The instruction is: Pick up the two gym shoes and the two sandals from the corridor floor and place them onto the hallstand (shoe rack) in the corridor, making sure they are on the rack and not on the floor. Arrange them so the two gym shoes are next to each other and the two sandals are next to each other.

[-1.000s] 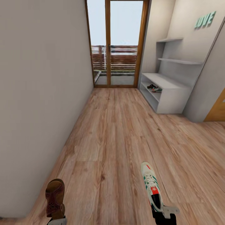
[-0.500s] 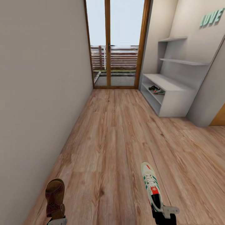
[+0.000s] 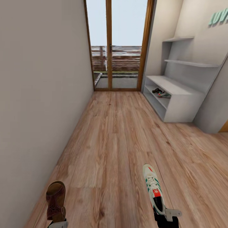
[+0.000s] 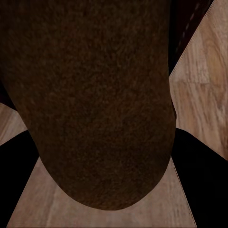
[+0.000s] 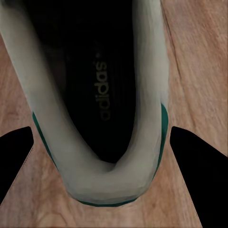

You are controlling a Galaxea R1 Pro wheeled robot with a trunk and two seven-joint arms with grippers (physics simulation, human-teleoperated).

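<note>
1. Corridor floor point(image 3: 120, 136): wood-grain planks run from the robot to the wood-framed glass doors point(image 3: 118, 47) at the far end. A plain off-white wall point(image 3: 34, 79) lines the left side.
2. Hallstand point(image 3: 182, 95): low pale bench unit against the right wall, near the doors, with two floating shelves point(image 3: 190, 62) above it. In its upper open slot lie a gym shoe on the rack point(image 3: 164, 94) and, just beside it, something dark, too small to identify.
3. Gym shoe in hand point(image 3: 152, 186): white with green stripes and a red tongue label, toe pointing toward the doors, held at the heel above the planks, low at the right. The right wrist view looks into its dark insole from behind the heel collar point(image 5: 102, 118).
4. Sandal point(image 3: 55, 199): brown, low at the left, toe forward, held at its rear end. Its dark sole point(image 4: 95, 95) fills most of the left wrist view.
5. Right gripper point(image 3: 164, 218): closed on the sneaker's heel; a black finger point(image 5: 190, 161) sits on each side.
6. Left gripper point(image 3: 57, 223): clamped on the sandal's heel, fingers point(image 4: 194, 175) flanking it.
</note>
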